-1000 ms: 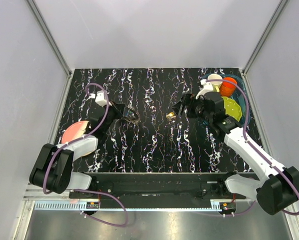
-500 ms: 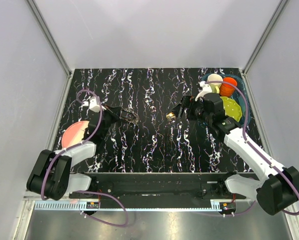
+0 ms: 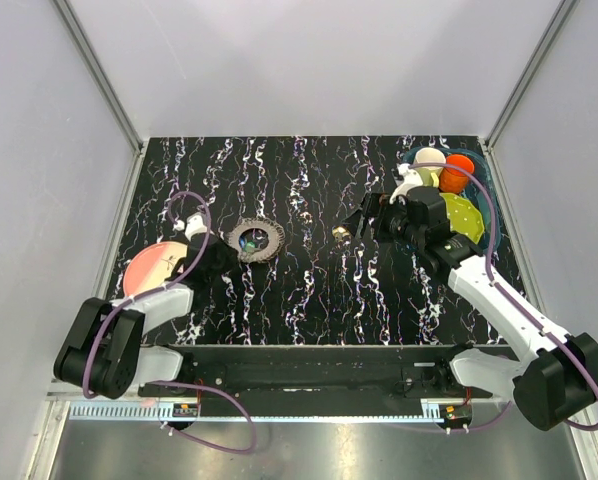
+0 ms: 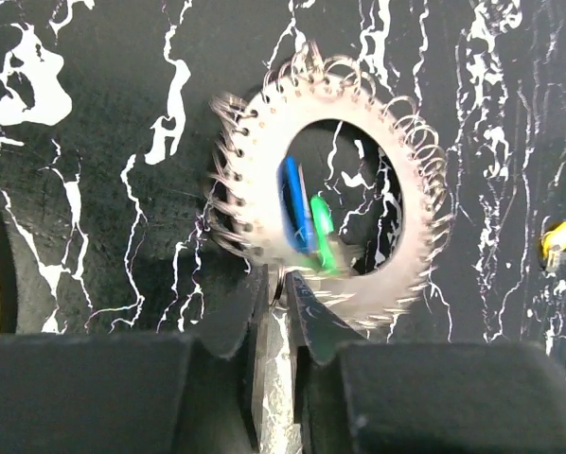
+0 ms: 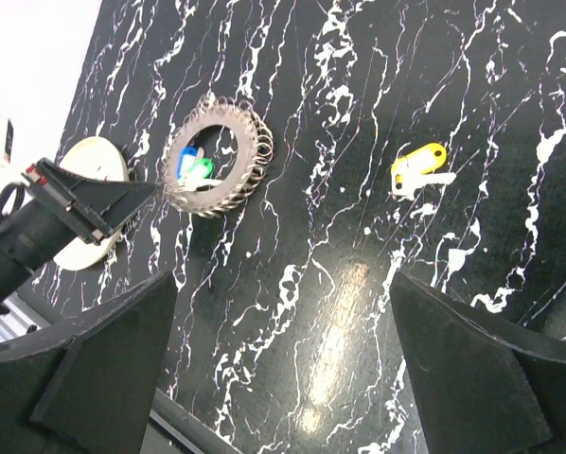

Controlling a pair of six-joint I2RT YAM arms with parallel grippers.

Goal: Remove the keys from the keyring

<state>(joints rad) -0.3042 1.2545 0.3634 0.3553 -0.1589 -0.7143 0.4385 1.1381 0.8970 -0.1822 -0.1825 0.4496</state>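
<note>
The keyring [image 3: 271, 243] is a silver toothed ring left of the table's middle. A blue key [image 4: 292, 200] and a green key [image 4: 324, 233] hang blurred in its hole. My left gripper [image 3: 230, 251] is starting to open around a thin wire loop at the ring's near edge, as the left wrist view [image 4: 282, 284] shows. The ring [image 5: 238, 185] and the left fingers [image 5: 122, 200] also show in the right wrist view. A yellow key [image 3: 341, 232] lies loose on the table, also seen by the right wrist [image 5: 417, 167]. My right gripper [image 5: 283, 378] is open and empty, above the table right of that key.
A pink disc [image 3: 151, 266] lies at the left edge beside my left arm. At the back right stand a green dotted plate [image 3: 465, 213], an orange object [image 3: 457, 172] and a white mug [image 3: 429, 157]. Grey walls enclose the table.
The keyring has turned from edge-on to facing up in my left gripper, and the left wrist has drawn back toward the near left. The right arm has barely moved.
</note>
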